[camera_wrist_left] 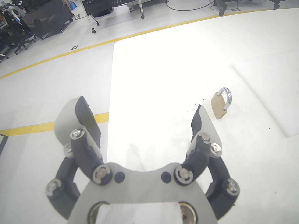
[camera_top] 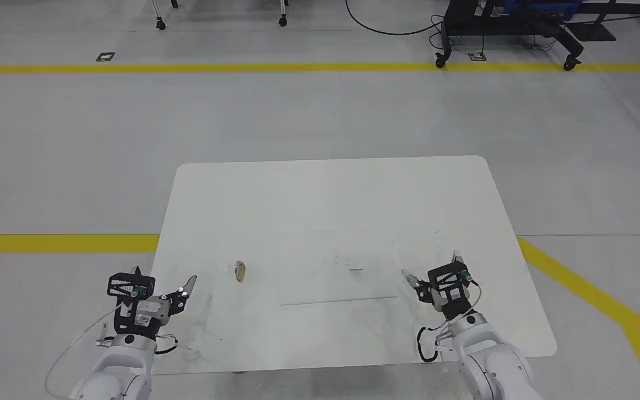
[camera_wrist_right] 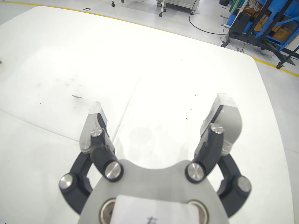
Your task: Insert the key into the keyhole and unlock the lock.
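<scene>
The lock (camera_wrist_left: 219, 105), a small brass padlock with a silver shackle, lies on the white table (camera_top: 330, 200) toward its left front. The key (camera_wrist_right: 77, 96), a thin grey sliver, lies flat, well apart to its right.

I can't make out the keyhole on the padlock (camera_wrist_left: 219, 108). The key (camera_wrist_right: 77, 96) is a thin sliver, too small to show its teeth.
</scene>
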